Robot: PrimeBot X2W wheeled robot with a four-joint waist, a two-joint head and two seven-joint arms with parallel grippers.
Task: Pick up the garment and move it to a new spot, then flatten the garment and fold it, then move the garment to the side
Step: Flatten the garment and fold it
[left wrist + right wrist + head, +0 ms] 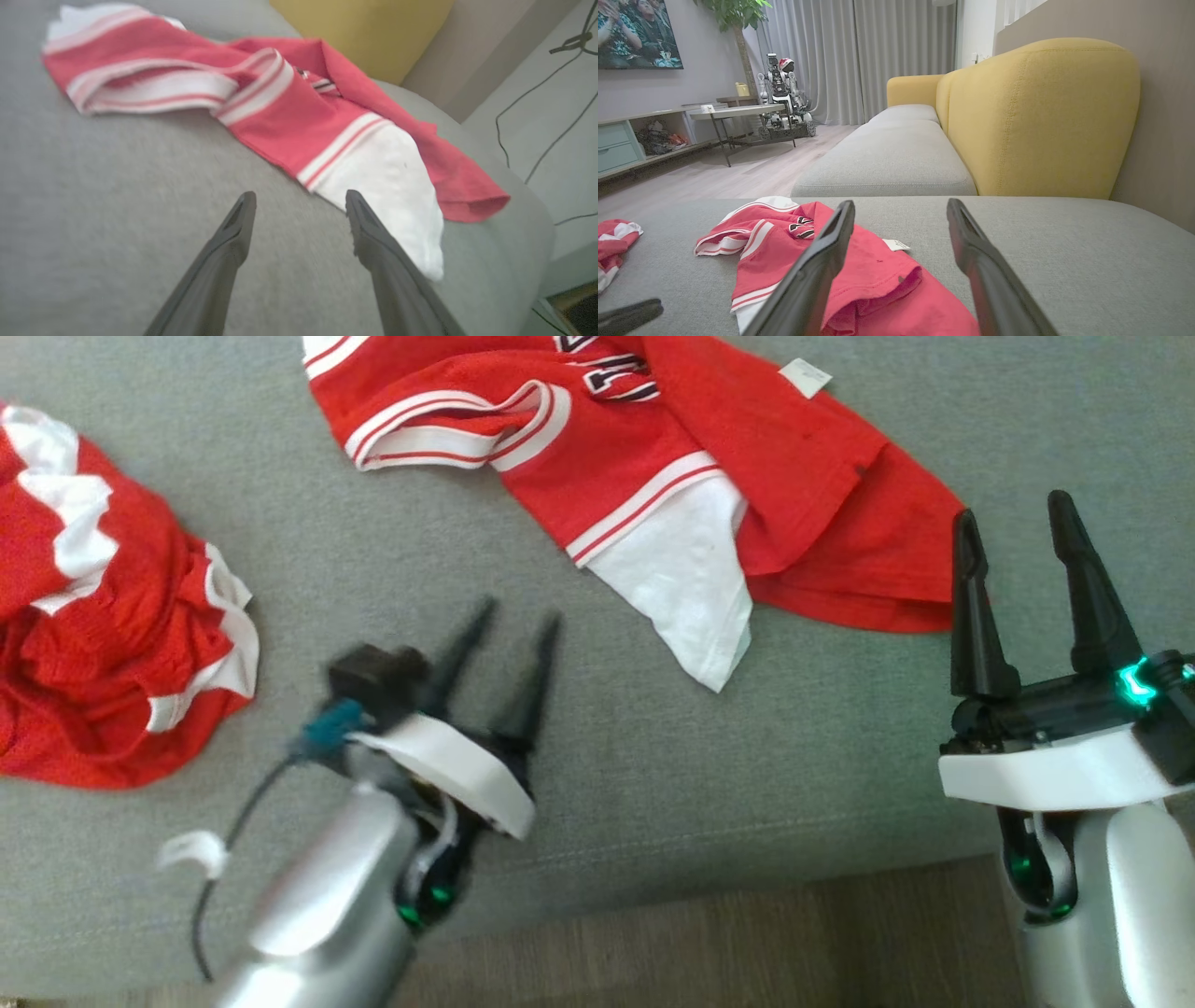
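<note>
The garment (653, 457) is a red jersey with white stripes and a white panel, lying rumpled on the grey sofa cushion (392, 560) at the top middle of the head view. My left gripper (520, 612) hovers open and blurred over bare cushion, just left of the white panel's tip. In the left wrist view its open gripper (300, 195) has one finger beside the garment's (289, 121) white corner, with nothing between the fingers. My right gripper (1013, 509) stands open at the garment's right red edge. The right wrist view has its gripper (901, 204) empty above the garment (878, 266).
A second red and white garment (103, 653) lies crumpled at the cushion's left end. The cushion's front edge and wooden floor (747, 933) run along the bottom. A yellow backrest (1041, 116) stands behind the seat. Cables (537, 116) trail on the floor beyond the cushion's end.
</note>
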